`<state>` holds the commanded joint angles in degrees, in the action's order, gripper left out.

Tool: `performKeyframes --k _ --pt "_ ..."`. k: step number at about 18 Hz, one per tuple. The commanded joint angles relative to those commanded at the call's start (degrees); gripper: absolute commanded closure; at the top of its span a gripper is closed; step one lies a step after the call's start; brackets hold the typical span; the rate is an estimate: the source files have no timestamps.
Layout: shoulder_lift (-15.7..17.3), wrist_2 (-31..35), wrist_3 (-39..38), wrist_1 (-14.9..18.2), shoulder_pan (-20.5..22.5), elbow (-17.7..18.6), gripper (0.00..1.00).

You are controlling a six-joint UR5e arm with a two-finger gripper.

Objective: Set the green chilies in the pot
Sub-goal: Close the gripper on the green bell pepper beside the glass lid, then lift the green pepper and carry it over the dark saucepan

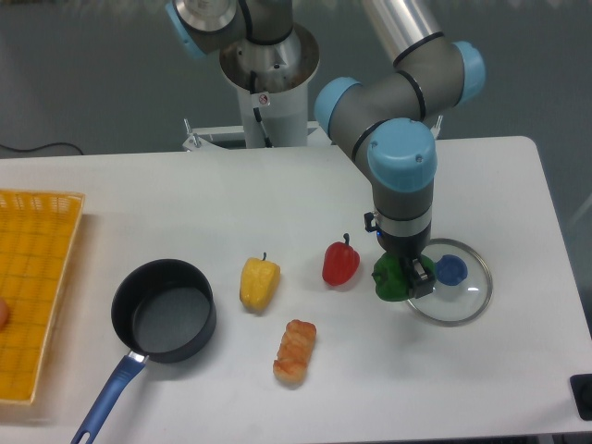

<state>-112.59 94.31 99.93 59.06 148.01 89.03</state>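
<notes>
Tool: the tool (404, 274) is pointing straight down over the green chilies (389, 280), its fingers reaching down around the toy; whether they are already pinching it or standing apart cannot be told from this view.
Green chilies: the chunky green pepper is under the tool at the right, just beside the glass lid (450, 294) and overlapping its left rim as seen from the camera.
Pot: the pot (165, 311) is waiting empty at the left, well apart from the tool, with its blue handle trailing toward the front edge.
Things between: the red pepper (340, 264), the yellow pepper (259, 283) and an orange prawn-like toy (294, 351) are lying across the stretch between chilies and pot.
Other: a yellow basket (37, 287) is resting at the far left edge.
Progress: the task is looking to be at or past its pick-up stage, with nothing delivered yet.
Left to do: gripping and lifting the chilies if that is not yet done, carrying leftward above the other toys, and releasing over the pot.
</notes>
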Motion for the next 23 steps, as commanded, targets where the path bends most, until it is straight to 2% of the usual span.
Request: performKeyframes --k 6,12,15,23 --pt "0.1 0.0 -1.0 0.1 -0.4 0.6 0.56" --pt "3.4 0.0 -5.7 1.1 -3.2 2.2 0.56" --pt "5.1 0.0 -10.3 2.8 -6.4 2.3 0.56" --pt "5.8 0.4 -24.2 2.9 -17.5 2.9 0.56"
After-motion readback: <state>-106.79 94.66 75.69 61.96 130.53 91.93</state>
